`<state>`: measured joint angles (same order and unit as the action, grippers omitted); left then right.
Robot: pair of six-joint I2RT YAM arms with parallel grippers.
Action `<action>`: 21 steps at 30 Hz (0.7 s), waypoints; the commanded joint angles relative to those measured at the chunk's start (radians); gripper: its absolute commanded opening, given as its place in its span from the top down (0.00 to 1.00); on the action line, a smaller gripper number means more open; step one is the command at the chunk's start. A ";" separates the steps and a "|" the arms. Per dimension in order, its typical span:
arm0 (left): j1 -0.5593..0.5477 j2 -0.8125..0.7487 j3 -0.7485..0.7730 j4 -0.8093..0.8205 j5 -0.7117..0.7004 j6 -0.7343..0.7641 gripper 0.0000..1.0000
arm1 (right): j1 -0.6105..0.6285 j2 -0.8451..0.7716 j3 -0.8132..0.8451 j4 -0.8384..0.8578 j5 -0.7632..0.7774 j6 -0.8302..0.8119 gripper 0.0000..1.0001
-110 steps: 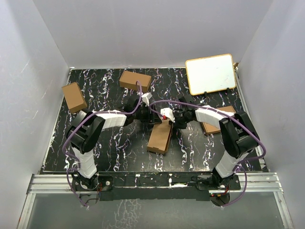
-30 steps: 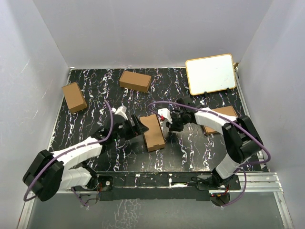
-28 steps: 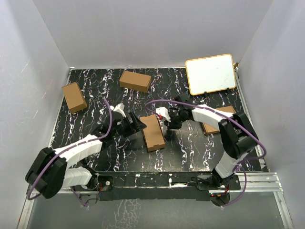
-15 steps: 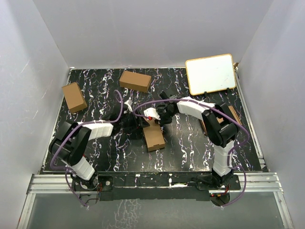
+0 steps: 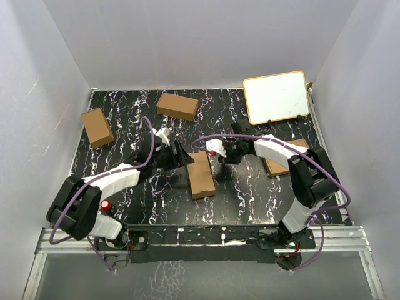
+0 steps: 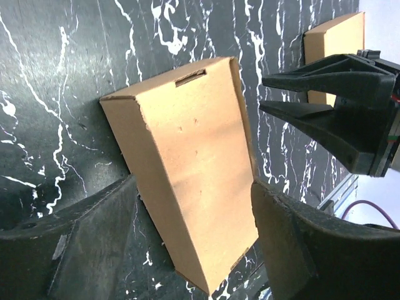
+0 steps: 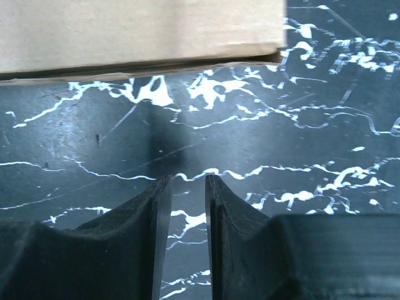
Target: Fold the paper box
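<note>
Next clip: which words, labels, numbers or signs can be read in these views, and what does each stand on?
None can be read. The paper box, the back carton and the left carton are plain brown; the whiteboard shows no legible writing.

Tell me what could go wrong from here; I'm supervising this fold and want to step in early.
1. The slim brown cardboard carton lies between the left jaws, which stand wide. Closing on its long sides might crush its thin walls or skid it on the black marbled table.
2. The right jaws, barely parted and empty, sit close beside the carton and the left jaws, so the two could collide.
</note>
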<state>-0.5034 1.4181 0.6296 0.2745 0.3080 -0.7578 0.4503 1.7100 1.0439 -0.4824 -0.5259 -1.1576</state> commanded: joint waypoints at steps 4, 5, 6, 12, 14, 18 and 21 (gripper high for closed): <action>0.030 0.017 0.062 -0.067 -0.027 0.081 0.29 | -0.004 0.125 0.222 -0.049 -0.080 -0.077 0.70; 0.033 0.045 0.079 -0.067 -0.019 0.083 0.29 | -0.001 0.154 0.259 -0.066 -0.078 -0.087 0.71; 0.036 0.071 0.093 -0.067 -0.012 0.086 0.30 | 0.005 0.175 0.286 -0.076 -0.074 -0.100 0.72; 0.051 0.244 0.179 -0.020 0.096 0.082 0.42 | 0.080 0.281 0.414 -0.129 -0.051 -0.135 0.75; 0.052 0.294 0.212 -0.004 0.154 0.077 0.46 | 0.111 0.310 0.454 -0.149 -0.063 -0.118 0.76; 0.048 0.347 0.235 0.012 0.230 0.067 0.48 | 0.165 0.316 0.467 -0.138 -0.073 -0.078 0.77; 0.047 0.320 0.218 -0.003 0.213 0.072 0.47 | 0.165 0.307 0.458 -0.103 -0.002 -0.023 0.76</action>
<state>-0.4286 1.7321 0.8383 0.2508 0.4721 -0.6979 0.5415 2.0132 1.4719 -0.6327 -0.4755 -1.2449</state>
